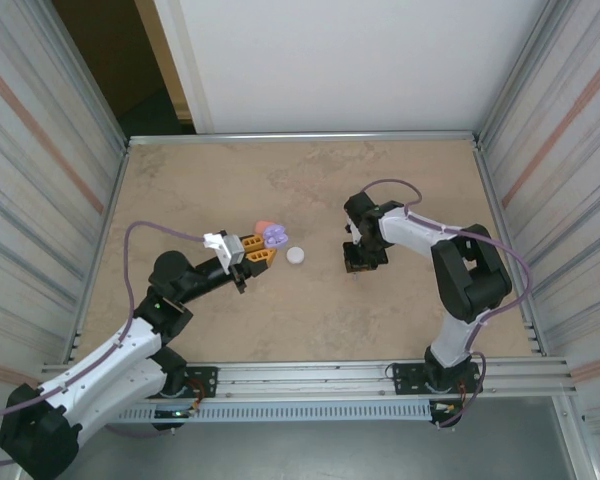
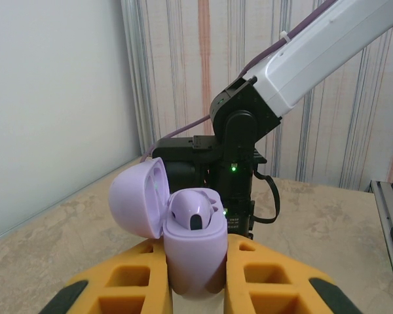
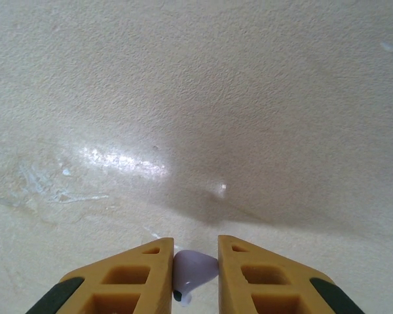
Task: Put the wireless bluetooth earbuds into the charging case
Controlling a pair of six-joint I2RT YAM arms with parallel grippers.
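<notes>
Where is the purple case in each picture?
Top external: the purple case is left of the middle, pinched in the left gripper.
Left wrist: the purple case is at the bottom middle, open, lid swung left, between the yellow fingers.
Right wrist: the right gripper pinches a small purple earbud.
Shared landmark: the beige table.

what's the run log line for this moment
left tool: shut on open purple case, one earbud seated | right tool: shut on purple earbud | white case: lying between tools
</notes>
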